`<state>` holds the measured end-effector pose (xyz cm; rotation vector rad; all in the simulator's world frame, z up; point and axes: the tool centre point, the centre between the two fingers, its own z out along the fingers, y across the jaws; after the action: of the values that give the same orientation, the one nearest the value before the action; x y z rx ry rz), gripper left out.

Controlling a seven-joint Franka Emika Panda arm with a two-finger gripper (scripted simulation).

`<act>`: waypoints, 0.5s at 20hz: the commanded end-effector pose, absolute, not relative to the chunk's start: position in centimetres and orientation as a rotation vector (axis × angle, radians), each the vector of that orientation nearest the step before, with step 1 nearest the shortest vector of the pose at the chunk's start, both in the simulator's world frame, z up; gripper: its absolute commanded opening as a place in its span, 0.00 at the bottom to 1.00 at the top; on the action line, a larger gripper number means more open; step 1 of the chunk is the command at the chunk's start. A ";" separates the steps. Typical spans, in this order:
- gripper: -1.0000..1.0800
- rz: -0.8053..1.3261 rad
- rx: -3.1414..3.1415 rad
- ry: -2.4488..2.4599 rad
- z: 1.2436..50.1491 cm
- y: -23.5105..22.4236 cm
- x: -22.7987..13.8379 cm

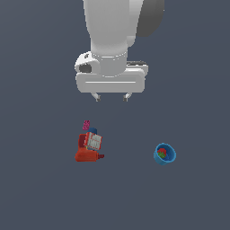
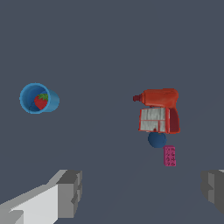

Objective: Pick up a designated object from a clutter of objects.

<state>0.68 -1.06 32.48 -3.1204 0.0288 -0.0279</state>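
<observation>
Going left to right in the exterior view, the first thing I meet is the clutter: a tiny pink piece [image 1: 86, 124] at the top, the red-and-white flat box [image 1: 94, 141] leaning over the red-orange drill-like tool [image 1: 85, 152], all just left of centre in the lower half of the frame. My target, the dark blue ball [image 1: 92, 130], sits between the pink piece and the box, only a sliver of it showing here. Further right, above the middle of the frame, my fingers [image 1: 111, 97] hang released, spread wide with nothing between them and well clear of the worktop [image 1: 40, 193]. At lower right, well apart from the group, stands the lighter blue cup [image 1: 164, 154] with red and green inside; that one I leave alone.

I judge I am at the approach. To do it well I should travel toward the exterior view's left until I am centred over the ball, then descend straight, one finger on each free side, avoiding the box touching its edge and the pink piece close by.

In the wrist view the ball [image 2: 156, 139] reads as a small, dark, smooth round, right of centre, tucked just under the box [image 2: 154, 120] and beside the pink piece [image 2: 169, 155]. Its markings are too faint to make out.
</observation>
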 end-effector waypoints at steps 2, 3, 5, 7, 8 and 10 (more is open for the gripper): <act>0.96 -0.028 -3.120 0.028 32.5 -1.0 0.7; 0.96 -0.028 -3.120 0.026 32.4 -1.0 0.7; 0.96 -0.029 -3.120 0.016 32.1 -0.8 0.9; 0.96 -0.030 -3.119 0.000 31.6 -0.5 1.2; 0.96 -0.030 -3.118 -0.007 31.4 -0.4 1.3; 0.96 -0.031 -3.118 -0.017 31.2 -0.2 1.5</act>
<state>1.33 -0.34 31.40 -3.1182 -0.0087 -0.0298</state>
